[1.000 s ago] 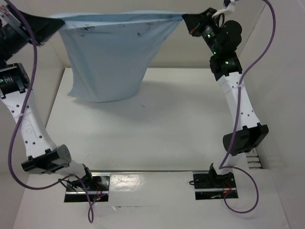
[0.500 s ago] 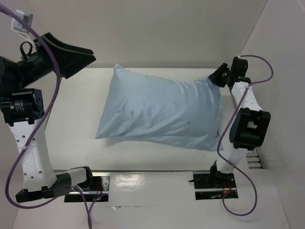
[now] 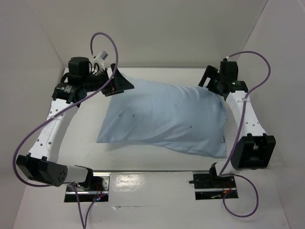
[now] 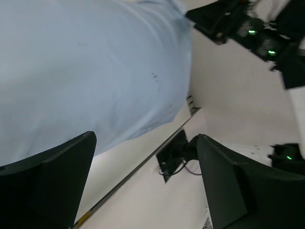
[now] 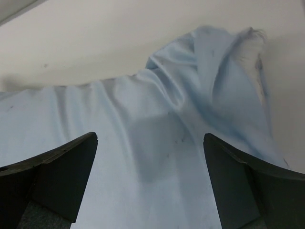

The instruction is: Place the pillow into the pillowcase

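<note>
On the table the plump pillowcase hides its filling; jaws of left gripper and right gripper stand spread.

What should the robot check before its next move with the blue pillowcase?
1. Pillowcase looks plump and filled, no white pillow showing: ok.
2. Pillowcase lies on the table, not hanging: ok.
3. Left gripper open, holding nothing: ok.
4. Right gripper open, holding nothing: ok.
5. Bunched open end near the right gripper fully covers the pillow: cannot tell.
</note>
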You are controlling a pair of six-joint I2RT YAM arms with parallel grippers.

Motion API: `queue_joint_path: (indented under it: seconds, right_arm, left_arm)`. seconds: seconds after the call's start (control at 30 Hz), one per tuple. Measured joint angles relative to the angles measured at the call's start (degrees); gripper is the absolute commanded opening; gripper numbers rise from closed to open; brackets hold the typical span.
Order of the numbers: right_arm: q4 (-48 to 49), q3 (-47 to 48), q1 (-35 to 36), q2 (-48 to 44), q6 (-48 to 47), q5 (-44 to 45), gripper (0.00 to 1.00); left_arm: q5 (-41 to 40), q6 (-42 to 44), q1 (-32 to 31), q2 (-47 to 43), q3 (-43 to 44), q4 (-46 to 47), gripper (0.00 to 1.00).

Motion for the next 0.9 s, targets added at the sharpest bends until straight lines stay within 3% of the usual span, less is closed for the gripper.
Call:
queue_joint_path:
  seconds: [0.2,0.27,0.43,0.57,0.77,0.9]
  right_arm:
    - [-4.8,-5.2,11.0,-9.6,-0.8,23.3,1.00]
    - [-6.2,-6.5,13.3,-11.1,-0.8,26.0,1.00]
    - [-4.5,-16.3,7.5,-12.5,1.0,19.1,1.00]
    - [2.1,-22.9,9.6,-9.4,4.0,11.5,1.00]
    - [10.1,-12.4,19.9,4.8,6.1,6.8,1.00]
    - [10.0,-2.8,23.8,10.5,6.3,6.9,1.00]
  left_arm:
    - [-13.1,5.0,-4.2,-3.2,-7.1,-5.7,1.00]
    - [-17.0,5.7,-4.4,-3.7,-8.1,-7.7,1.00]
    - [-23.1,8.1,-4.6,-4.7,-9.6,-9.4,1.00]
    - [-25.1,8.4,-4.7,-6.3,-12.2,-10.3,1.00]
    - [-26.8,9.1,-4.7,-6.6,-12.7,-10.7,1.00]
    - [-28.4,9.9,-5.1,-6.6,-11.0,-11.8,1.00]
